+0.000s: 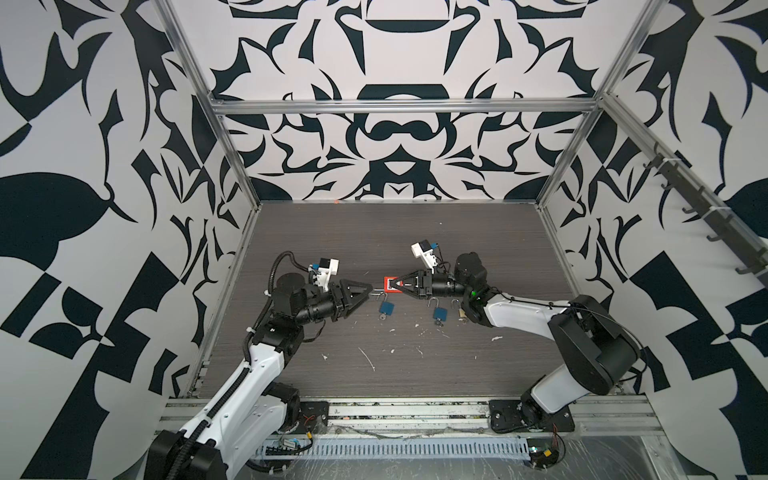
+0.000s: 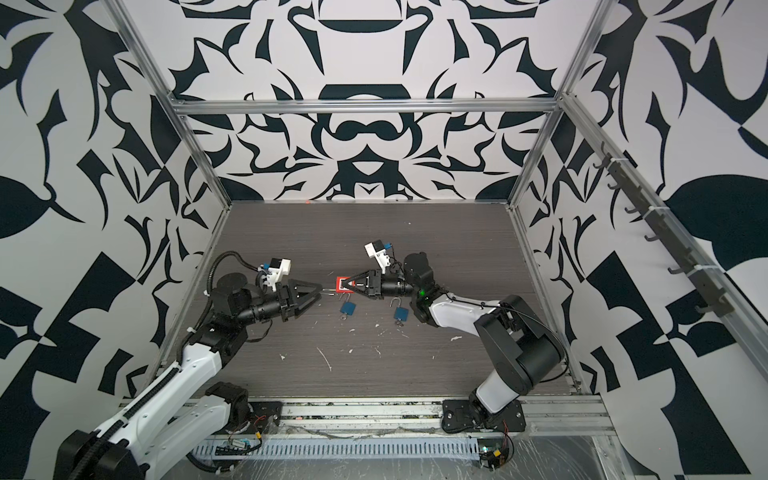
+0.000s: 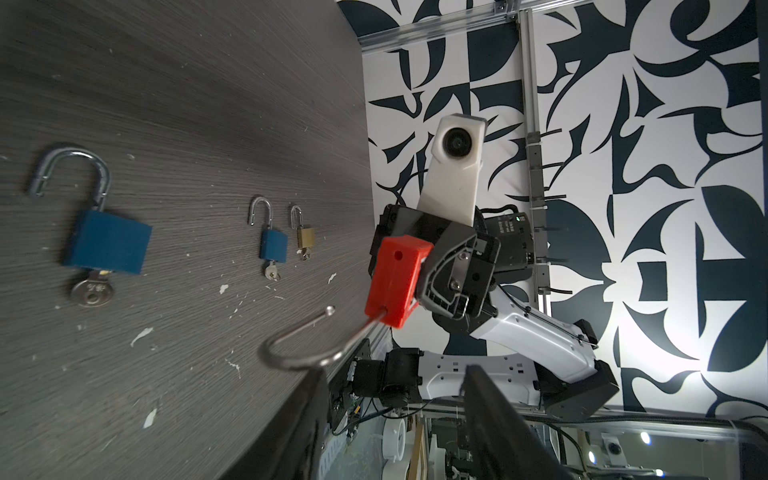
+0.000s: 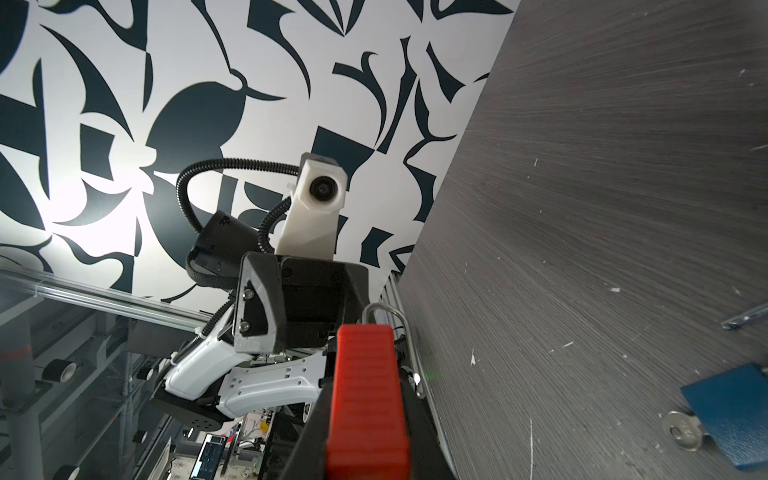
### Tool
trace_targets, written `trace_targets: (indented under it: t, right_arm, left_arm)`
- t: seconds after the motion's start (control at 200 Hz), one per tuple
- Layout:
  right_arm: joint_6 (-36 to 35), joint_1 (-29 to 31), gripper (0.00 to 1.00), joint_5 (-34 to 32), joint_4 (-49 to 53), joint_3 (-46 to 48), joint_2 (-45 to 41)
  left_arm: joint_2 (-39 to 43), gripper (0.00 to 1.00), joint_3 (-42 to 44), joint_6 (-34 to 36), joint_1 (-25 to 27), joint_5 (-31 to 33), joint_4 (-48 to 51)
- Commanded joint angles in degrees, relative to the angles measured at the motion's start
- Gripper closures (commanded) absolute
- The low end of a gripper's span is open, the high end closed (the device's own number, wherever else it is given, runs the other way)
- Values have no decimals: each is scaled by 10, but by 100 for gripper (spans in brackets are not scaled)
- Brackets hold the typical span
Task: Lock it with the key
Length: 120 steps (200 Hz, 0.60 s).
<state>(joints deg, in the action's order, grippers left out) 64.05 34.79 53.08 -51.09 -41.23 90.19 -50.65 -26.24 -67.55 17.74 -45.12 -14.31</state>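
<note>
- Gripping red padlock point(image 3: 395, 282) in my right gripper point(image 1: 394, 286), shackle point(image 3: 299, 353) swung open.
- Hovering left gripper point(image 1: 368, 292) released beside shackle; off-centre push risking it twisting loose.

A dark wood-grain tabletop point(image 1: 374, 232) carries scattered white flecks point(image 1: 496, 338) and a long pale scratch point(image 1: 368, 359) toward the front. Black-and-white patterned walls point(image 1: 395, 137) stand behind an aluminium frame point(image 1: 399, 107). A rail of dark hooks point(image 1: 706, 206) runs along the right wall; a slotted cable duct point(image 1: 395, 449) lies along the front edge
</note>
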Motion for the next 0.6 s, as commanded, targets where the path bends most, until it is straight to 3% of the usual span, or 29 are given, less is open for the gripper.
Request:
trace_targets:
  t: [0.0, 0.38, 0.44, 0.51, 0.595]
  right_arm:
    - [-39, 11, 100, -1, 10, -26, -27]
    - [-68, 18, 100, 1, 54, -20, -41]
    - [-69, 18, 100, 4, 55, -20, -41]
    - [-71, 18, 100, 5, 55, -19, -40]
    - [-70, 18, 100, 5, 55, -18, -39]
  left_arm:
    - [-6, 46, 11, -3, 0, -10, -21]
    - [-3, 61, 23, -19, 0, -5, -47]
    - [3, 67, 24, -19, 0, -3, -47]
    - [9, 83, 23, -17, 0, 3, -38]
    - [13, 89, 20, -12, 0, 3, -26]
